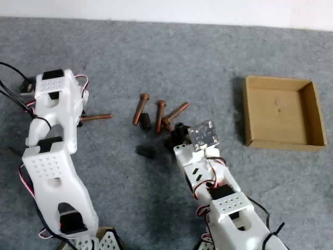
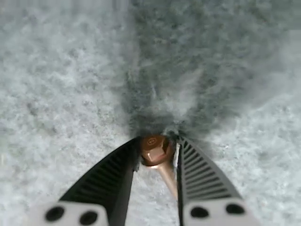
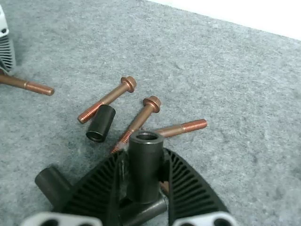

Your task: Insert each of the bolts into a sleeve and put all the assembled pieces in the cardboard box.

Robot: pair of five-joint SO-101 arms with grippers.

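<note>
On the left, the left gripper (image 2: 157, 143) is clamping a bolt (image 2: 155, 150) near its head. Mid-table, three loose bolts (image 1: 159, 115) are lying among loose sleeves (image 1: 146, 121). Just beside these, the right gripper (image 3: 143, 157) is gripping an upright sleeve (image 3: 145, 169). The cardboard box (image 1: 245, 112) is sitting well apart, farthest right.

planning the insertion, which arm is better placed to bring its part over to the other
Probably left: the left gripper is shut on a bolt whose shank points across bare carpet toward the right gripper, which holds a sleeve amid loose bolts.
</note>
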